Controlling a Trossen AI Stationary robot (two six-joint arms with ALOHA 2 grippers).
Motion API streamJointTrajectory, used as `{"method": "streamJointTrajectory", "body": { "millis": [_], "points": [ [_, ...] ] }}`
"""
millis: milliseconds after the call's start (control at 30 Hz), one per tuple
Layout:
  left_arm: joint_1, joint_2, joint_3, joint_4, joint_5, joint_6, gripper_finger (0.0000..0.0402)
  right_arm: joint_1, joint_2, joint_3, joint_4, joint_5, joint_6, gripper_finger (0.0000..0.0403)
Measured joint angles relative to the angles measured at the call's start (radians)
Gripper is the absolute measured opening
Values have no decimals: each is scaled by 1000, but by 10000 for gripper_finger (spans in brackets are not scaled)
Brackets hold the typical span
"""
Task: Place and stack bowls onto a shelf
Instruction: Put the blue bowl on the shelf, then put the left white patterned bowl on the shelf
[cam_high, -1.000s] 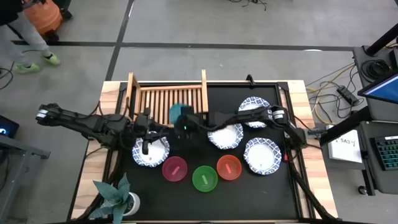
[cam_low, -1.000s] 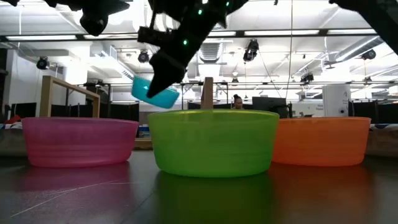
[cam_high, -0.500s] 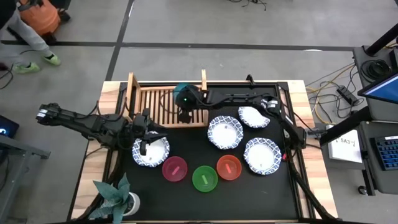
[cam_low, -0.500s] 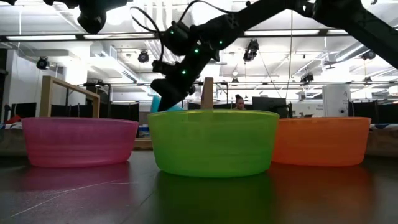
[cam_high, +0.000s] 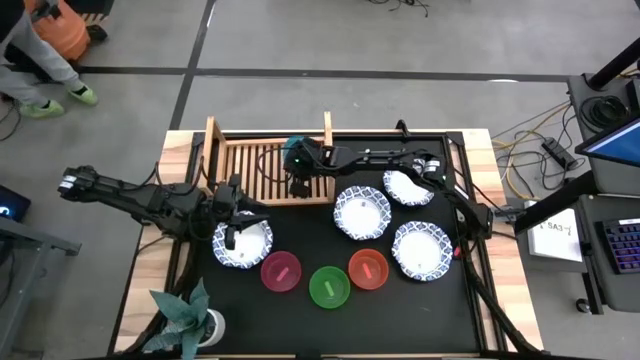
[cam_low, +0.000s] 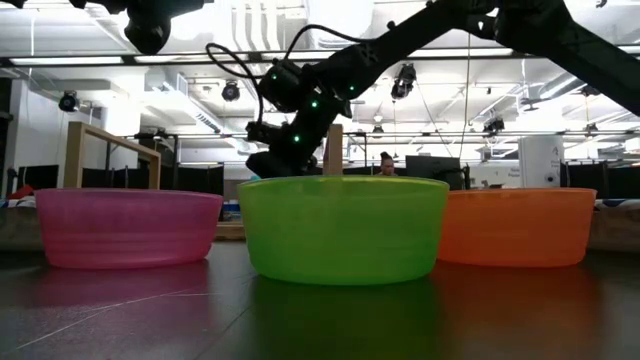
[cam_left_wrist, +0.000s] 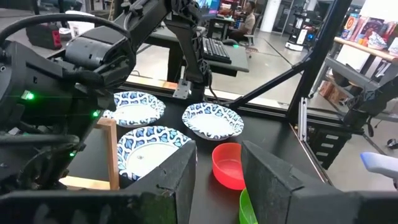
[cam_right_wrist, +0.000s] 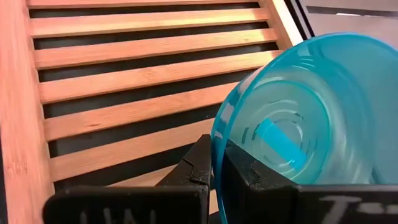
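Reaching across the table from the right, the right gripper (cam_high: 297, 165) sits over the right-hand part of the wooden slatted shelf (cam_high: 250, 160), its fingers (cam_right_wrist: 202, 163) clamped on the rim of the cyan bowl (cam_right_wrist: 305, 112), one finger inside the rim and one outside. In the right wrist view the bowl is tipped on its side above the slats; whether it touches them cannot be told. From above the bowl is mostly hidden under the gripper. In the low view the gripper shows just behind the green bowl (cam_low: 342, 228), close to one upright post of the shelf. The left gripper (cam_high: 232, 208) hangs over the white bowl with the blue patterned rim (cam_high: 243, 243) at the front left of the black mat (cam_high: 300, 230), and its fingers (cam_left_wrist: 273, 180) stand apart with nothing between them. Along the front lie the magenta bowl (cam_high: 281, 271), the green bowl and the red bowl (cam_high: 368, 268) in a row, near one another. Three more blue-rimmed white bowls lie right of the shelf: one (cam_high: 362, 212) mid-mat, one (cam_high: 407, 186) farther back under the right arm, and one (cam_high: 422, 250) beside the red bowl. A potted plant (cam_high: 185, 315) stands at the front left corner of the table (cam_high: 160, 270).
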Motion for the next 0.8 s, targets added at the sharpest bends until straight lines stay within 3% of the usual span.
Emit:
{"method": "streamJointTrajectory", "body": {
  "millis": [200,500,800],
  "points": [
    [0,0,0,0,0,0,111,0,4,0,-1,0,5,24],
    [0,0,0,0,0,1,111,-2,4,0,-28,1,50,104],
    [0,4,0,-1,0,1,111,9,3,114,-232,0,67,158]
  ]
}}
